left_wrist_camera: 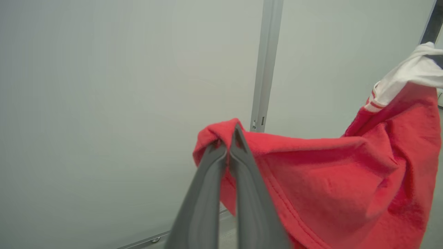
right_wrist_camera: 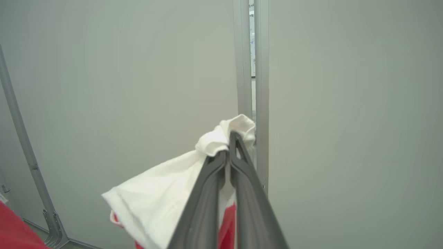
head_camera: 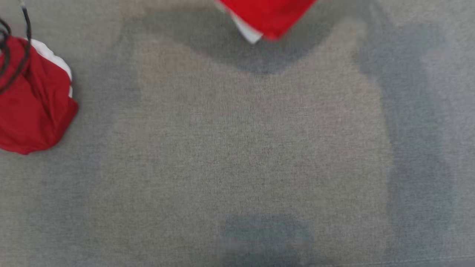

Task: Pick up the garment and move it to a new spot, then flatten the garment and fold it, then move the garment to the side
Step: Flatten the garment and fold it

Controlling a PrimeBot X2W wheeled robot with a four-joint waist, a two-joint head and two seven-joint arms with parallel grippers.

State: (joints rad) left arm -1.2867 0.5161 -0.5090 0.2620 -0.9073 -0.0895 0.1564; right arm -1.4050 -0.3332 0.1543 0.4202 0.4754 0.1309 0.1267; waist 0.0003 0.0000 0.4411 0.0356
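Observation:
The garment [left_wrist_camera: 332,180] is red fleece with a white sleeve or band [left_wrist_camera: 408,72]. In the left wrist view my left gripper [left_wrist_camera: 228,145] is shut on a bunched red edge of it, held up in front of a pale wall. My right gripper [right_wrist_camera: 229,147] is shut on a bunch of the white part [right_wrist_camera: 162,197], with red cloth hanging below it. In the head view, red cloth with white trim lies on the table at the left edge [head_camera: 33,107] and hangs at the top edge [head_camera: 267,16], above the grey cloth-covered table [head_camera: 245,148]. Whether these two pieces join is hidden.
A black cable [head_camera: 22,48] loops over the red cloth at the left of the head view. Pale wall panels with metal posts [left_wrist_camera: 266,62] stand beyond the grippers, and one post [right_wrist_camera: 258,69] is just behind the right fingertips. Shadows lie on the table.

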